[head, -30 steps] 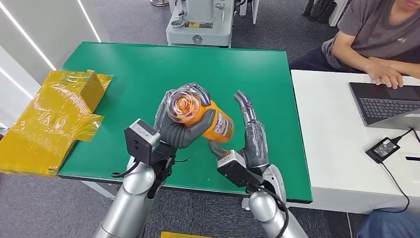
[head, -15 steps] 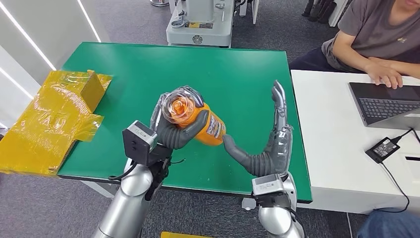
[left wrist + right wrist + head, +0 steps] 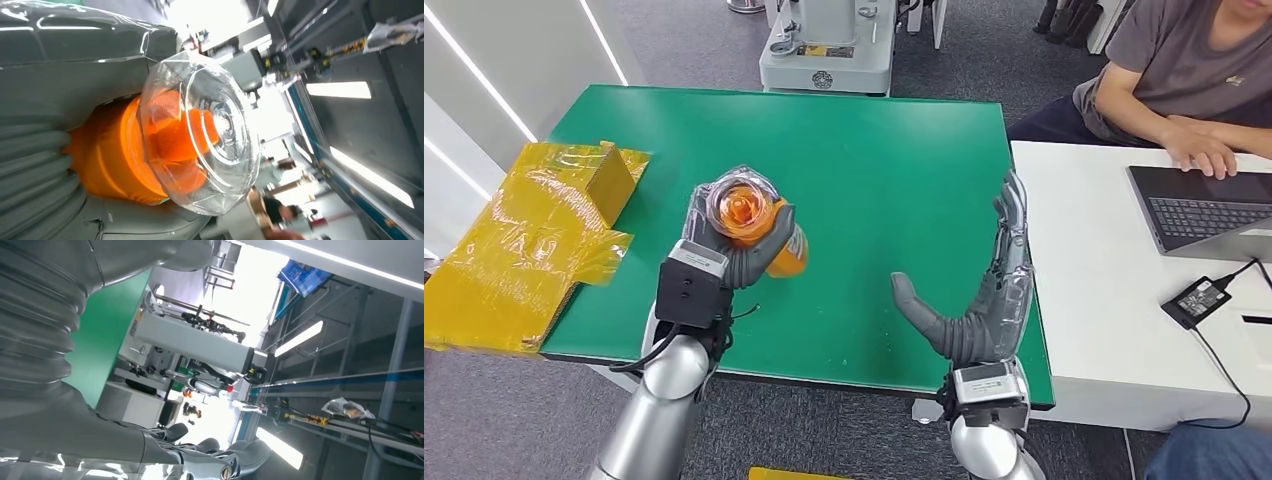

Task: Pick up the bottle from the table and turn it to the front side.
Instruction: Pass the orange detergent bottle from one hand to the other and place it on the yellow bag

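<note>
The left hand [image 3: 729, 250] grips the bottle [image 3: 759, 225] above the table [image 3: 894, 160], clear cap toward the camera. The right hand [image 3: 984, 300] is spread, holding nothing (well apart). Step: turning. Next, likely rotate the label frontward.

Robotics lab or office workspace: green work table [image 3: 894, 130] on grey carpet, grey machine [image 3: 826, 45] behind it, white desk [image 3: 1104, 290] alongside with laptop [image 3: 1204, 210], a seated person [image 3: 1164, 90], strip lights and cable trays overhead.
</note>
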`<state>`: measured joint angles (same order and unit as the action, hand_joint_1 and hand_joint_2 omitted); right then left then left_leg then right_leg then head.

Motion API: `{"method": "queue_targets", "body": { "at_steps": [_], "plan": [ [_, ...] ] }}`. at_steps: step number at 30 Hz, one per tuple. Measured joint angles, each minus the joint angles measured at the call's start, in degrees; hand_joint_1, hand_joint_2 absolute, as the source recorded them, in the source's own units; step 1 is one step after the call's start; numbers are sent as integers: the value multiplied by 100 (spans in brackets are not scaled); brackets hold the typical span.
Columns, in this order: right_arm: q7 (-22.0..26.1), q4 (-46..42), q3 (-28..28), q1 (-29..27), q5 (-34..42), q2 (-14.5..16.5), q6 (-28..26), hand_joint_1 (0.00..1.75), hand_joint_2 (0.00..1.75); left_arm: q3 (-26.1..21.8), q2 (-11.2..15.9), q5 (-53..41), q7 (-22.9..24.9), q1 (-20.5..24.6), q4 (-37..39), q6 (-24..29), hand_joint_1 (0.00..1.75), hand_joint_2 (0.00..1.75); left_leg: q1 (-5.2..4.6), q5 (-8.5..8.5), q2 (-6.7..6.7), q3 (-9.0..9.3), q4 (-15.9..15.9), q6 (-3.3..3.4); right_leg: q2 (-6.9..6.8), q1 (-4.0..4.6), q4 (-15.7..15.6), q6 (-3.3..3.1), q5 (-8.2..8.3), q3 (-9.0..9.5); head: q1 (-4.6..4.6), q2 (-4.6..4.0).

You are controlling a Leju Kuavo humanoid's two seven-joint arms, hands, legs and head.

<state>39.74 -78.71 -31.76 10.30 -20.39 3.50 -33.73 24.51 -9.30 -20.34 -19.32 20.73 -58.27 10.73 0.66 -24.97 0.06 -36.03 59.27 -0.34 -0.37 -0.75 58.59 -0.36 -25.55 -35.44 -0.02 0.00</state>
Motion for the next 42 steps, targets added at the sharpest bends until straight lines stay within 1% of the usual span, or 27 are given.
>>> {"method": "queue_targets", "body": {
  "at_steps": [3, 7, 11, 15, 19, 23, 28, 32, 34, 38, 42],
  "plan": [
    [-75, 29, -13, -9, -42, -5, -61, 0, 175, -65, 197, -475, 204, -30, -162, 111, 175, 175, 0, 0, 0, 0, 0, 0, 0, 0, 0, 0, 0, 0, 0, 0],
    [-196, -4, -15, -97, -162, -7, -82, 0, 175, -158, 518, -1096, 359, 5, -244, 210, 175, 175, 1, 0, 0, 2, -1, 0, 0, 1, 0, -1, -1, -1, 0, 0],
    [-282, -50, -15, -214, -232, -16, -63, 0, 175, -260, 903, -1149, 365, 141, -213, 43, 175, 175, 1, 1, 1, 3, -1, -2, 2, 1, 1, -1, -1, -1, 1, 0],
    [-297, -45, -15, -283, -260, -28, -65, 0, 175, -333, 1240, -1192, 299, 373, 41, -56, 175, 175, 1, 4, 1, 4, -1, -5, 2, 1, 1, -1, 0, -1, 1, 0],
    [-298, -52, -15, -362, -273, -31, -71, 0, 175, -330, 1473, -1633, 375, 662, 531, 172, 175, 175, 1, 6, 2, 4, -1, -9, 3, 0, 2, -2, 1, -1, 1, 0],
    [-350, -93, -15, -401, -322, -31, -39, 0, 175, -277, 1621, -2243, 617, 891, 1075, 471, 175, 175, 1, 6, 4, 4, -1, -9, 6, 0, 1, -3, 1, -1, 1, 0],
    [-381, -115, -15, -402, -342, -31, -28, 0, 175, -218, 1666, -2511, 717, 963, 1333, 529, 175, 175, 1, 6, 3, 4, -1, -9, 5, 0, 1, -3, 1, -2, 1, 0],
    [-415, -170, -15, -403, -366, -31, 48, 0, 175, 35, 1767, -3077, 1005, 1205, 2470, 673, 175, 175, 1, 6, 5, 4, -1, -9, 8, 1, 2, -3, 1, -4, 1, 0],
    [-417, -170, -15, -403, -366, -31, 48, 0, 175, 73, 1785, -3105, 1017, 1246, 2653, 698, 175, 175, 1, 6, 5, 4, -1, -9, 8, 1, 2, -3, 1, -4, 1, 0],
    [-423, -170, -17, -401, -366, -30, 50, 0, 175, 154, 1823, -3340, 1237, 1320, 2986, 685, 175, 175, 1, 6, 6, 4, -2, -9, 9, 1, 3, -3, 1, -4, 1, 0],
    [-409, -143, -49, -374, -321, -28, 99, 0, 175, 253, 1948, -3661, 1281, 1377, 3372, 542, 175, 175, 1, 6, 9, 4, -3, -10, 13, 1, 4, -3, 1, -5, 1, 0]
  ]
}}
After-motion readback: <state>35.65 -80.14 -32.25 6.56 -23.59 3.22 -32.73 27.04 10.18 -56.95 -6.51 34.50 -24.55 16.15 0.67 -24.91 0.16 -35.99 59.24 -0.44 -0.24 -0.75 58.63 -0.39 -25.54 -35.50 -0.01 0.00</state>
